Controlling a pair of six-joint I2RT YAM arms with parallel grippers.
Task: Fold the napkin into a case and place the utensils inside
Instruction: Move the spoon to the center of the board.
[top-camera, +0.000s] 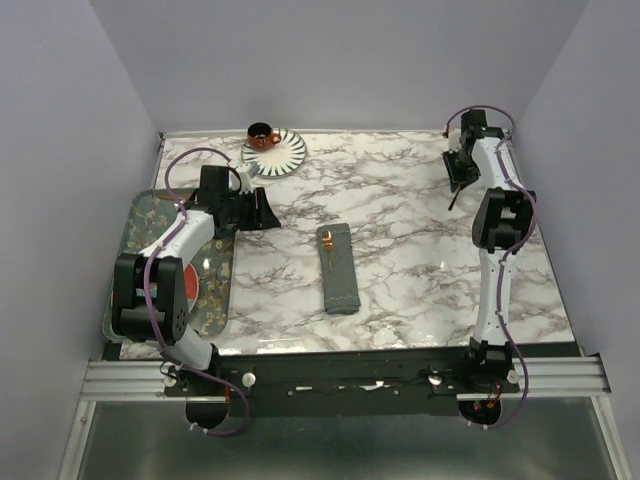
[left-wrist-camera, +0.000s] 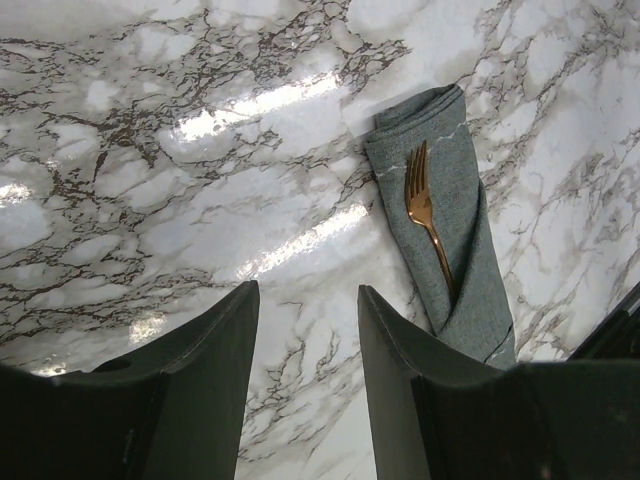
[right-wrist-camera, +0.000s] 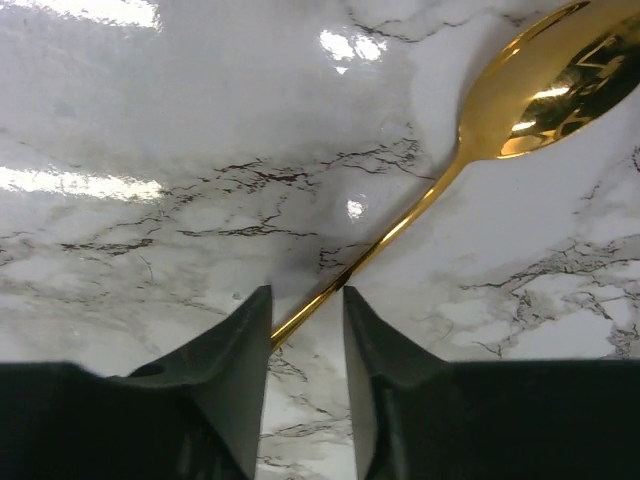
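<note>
- Right gripper (right-wrist-camera: 306, 300): jaws part-open, straddling the middle of the spoon's handle. There is a gap beside the handle and no pinch shows. The spoon is still lying on the table (top-camera: 420, 290).
- Spoon axis, right wrist view: diagonal, with the handle between the fingers and the bowl away to the upper right.
- Left gripper (left-wrist-camera: 307, 290): jaws moderately wide with nothing between them, hovering over bare marble.
- Case (top-camera: 340, 280): mid-table, long axis running far-to-near. The fork (left-wrist-camera: 425, 210) is already tucked in, its tines showing at the far end and its handle under the fold.
- Key relation: the case lies to the robot's left of the right gripper (top-camera: 455, 190) and nearer the bases, well apart from it.
- The left gripper (top-camera: 265, 212) is nearer the case, but the right one is at the spoon.
- Judgement: the pocket mouth faces the far side, so the spoon should go in handle-first, turned parallel to the fork.
- Risk: the grip sits mid-handle, on the part that goes in first.
</note>
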